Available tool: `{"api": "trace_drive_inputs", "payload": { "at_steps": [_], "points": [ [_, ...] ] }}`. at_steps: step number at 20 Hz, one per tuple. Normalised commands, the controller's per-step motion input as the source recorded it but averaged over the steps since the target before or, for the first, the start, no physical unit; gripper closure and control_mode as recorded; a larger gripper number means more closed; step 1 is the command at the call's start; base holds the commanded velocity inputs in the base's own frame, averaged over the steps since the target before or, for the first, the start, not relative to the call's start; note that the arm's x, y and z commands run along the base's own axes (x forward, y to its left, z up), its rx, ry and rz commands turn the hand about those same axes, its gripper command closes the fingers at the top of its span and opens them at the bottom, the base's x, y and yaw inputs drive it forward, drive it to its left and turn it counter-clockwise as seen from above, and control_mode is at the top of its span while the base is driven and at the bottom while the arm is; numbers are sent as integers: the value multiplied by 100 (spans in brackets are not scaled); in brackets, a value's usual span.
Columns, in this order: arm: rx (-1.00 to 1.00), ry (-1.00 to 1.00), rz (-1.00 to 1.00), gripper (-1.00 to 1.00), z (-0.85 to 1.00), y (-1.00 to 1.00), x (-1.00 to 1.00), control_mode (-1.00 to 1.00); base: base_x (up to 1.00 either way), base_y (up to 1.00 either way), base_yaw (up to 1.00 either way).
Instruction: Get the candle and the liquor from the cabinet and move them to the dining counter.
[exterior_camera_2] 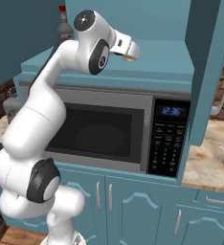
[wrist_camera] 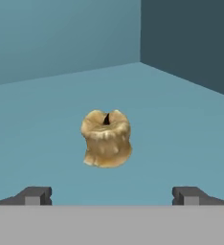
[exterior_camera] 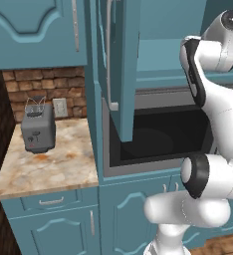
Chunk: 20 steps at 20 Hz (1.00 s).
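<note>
Fingers [wrist_camera: 35, 196] stand wide apart with nothing between them, and I read the candle [wrist_camera: 106, 139] as sitting ahead of them, centred between the two tips, on the blue floor of the cabinet [wrist_camera: 47, 119] and not yet touched. From the right base view the gripper [exterior_camera_2: 129, 51] is reaching into the open shelf above the microwave [exterior_camera_2: 104, 134], with the candle just past its end. The liquor [exterior_camera_2: 64, 26] stands well off to one side of the fingers, behind the arm. To do this step well I would push straight forward, keeping the candle midway between the tips so neither one nudges it first; it is squat and lumpy, so I judge it could tip or skid if struck off-centre. I would go deep enough for the pads to bracket its widest part, stay just clear of the shelf floor, then close slowly and lift only once it sits firm
</note>
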Motion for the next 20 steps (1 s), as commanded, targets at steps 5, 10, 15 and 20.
{"api": "trace_drive_inputs", "payload": {
  "at_steps": [5, 10, 15, 20],
  "points": [
    [0, 2, 0, -100, -1, -9, 26, -100, 0, 0, 0],
    [0, 2, 0, -100, -3, -5, 27, -100, 0, 0, 0],
    [0, 3, 0, -100, -3, -1, 26, -100, 0, 0, 0],
    [0, 2, 0, -100, 0, -4, 23, -100, 0, 0, 0]
  ]
}}
